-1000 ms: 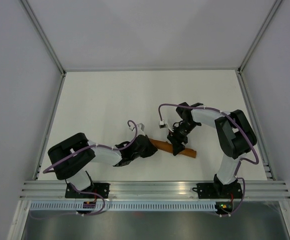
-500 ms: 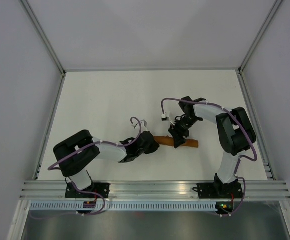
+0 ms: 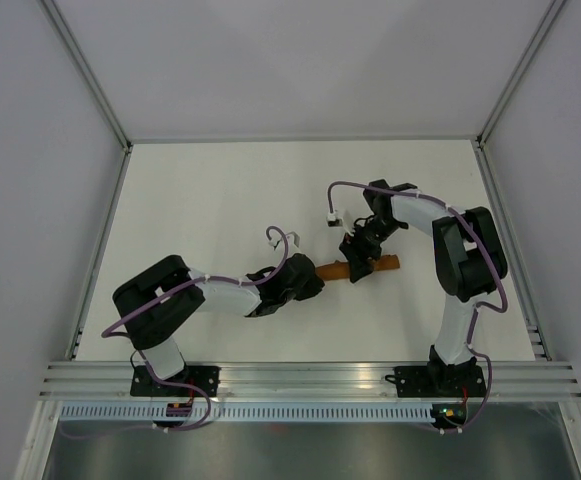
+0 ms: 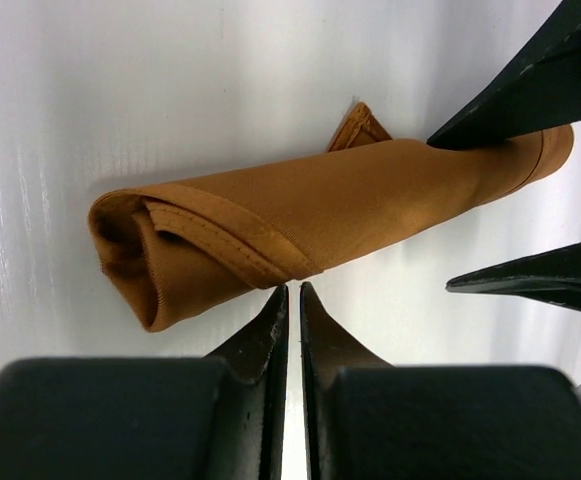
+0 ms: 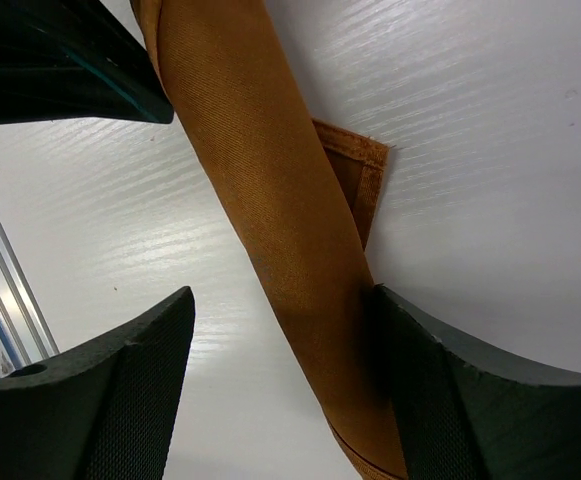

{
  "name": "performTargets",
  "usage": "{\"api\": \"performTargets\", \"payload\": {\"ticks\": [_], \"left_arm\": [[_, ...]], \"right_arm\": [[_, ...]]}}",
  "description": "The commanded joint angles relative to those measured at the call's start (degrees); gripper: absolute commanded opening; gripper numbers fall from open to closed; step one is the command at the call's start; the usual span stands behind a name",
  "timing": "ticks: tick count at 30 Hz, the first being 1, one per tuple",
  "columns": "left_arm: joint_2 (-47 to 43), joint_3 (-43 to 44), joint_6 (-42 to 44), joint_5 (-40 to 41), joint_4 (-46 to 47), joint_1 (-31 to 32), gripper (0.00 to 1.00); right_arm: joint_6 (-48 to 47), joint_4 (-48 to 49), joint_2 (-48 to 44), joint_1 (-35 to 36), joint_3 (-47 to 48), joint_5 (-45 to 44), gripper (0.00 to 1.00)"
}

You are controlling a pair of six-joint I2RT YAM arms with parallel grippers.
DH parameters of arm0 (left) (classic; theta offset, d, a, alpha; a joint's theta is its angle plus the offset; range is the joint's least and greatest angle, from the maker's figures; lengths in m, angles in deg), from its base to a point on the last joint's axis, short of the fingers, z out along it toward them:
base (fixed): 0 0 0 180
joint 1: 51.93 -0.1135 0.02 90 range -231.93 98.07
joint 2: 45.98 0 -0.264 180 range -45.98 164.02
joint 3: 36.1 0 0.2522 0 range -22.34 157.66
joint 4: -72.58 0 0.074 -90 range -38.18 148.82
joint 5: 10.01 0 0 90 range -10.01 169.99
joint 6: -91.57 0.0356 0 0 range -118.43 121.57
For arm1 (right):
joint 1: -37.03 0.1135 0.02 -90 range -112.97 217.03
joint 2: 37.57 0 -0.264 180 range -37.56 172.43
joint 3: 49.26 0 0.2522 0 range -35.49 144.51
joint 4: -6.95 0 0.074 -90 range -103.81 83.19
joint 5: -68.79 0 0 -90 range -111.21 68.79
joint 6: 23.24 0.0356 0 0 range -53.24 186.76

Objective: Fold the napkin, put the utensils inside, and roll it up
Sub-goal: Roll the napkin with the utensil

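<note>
The rolled-up napkin (image 3: 385, 263) is lying on the white tabletop (image 3: 220, 200). The left end effector (image 4: 293, 295) is sitting just beside the roll's left end, its fingers nearly pressed together and holding nothing. The right end effector (image 5: 285, 300) is straddling the roll with jaws spread wide, one finger touching the cloth and the other standing apart.
</note>
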Motion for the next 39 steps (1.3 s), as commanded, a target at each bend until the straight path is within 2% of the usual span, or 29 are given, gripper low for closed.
{"api": "performTargets", "payload": {"ticks": [1,8,14,23,34,39], "left_arm": [[0.7,1.7,-0.9,1.3,-0.9,-0.1,0.10],[1.0,2.3,-1.3,1.5,-1.9,-0.1,0.10],[1.6,3.1,-1.8,2.7,-2.3,-0.1,0.10],[2.1,4.0,-1.3,2.6,-2.8,-0.1,0.10],[1.8,3.9,-1.1,2.4,-3.0,-0.1,0.10],[2.2,4.9,-1.3,3.1,-4.1,-0.1,0.10]], "right_arm": [[-2.6,-2.6,1.7,-1.1,2.6,-2.1,0.78],[-3.6,-6.3,2.3,-1.4,5.0,-1.5,0.82],[-5.8,-10.4,3.1,-1.4,6.1,-0.5,0.82],[-4.5,-10.0,1.7,-1.5,8.4,0.6,0.85],[3.8,-3.0,3.7,-3.1,12.9,-2.2,0.88],[5.9,-0.4,4.7,-4.1,13.8,-6.4,0.87]]}}
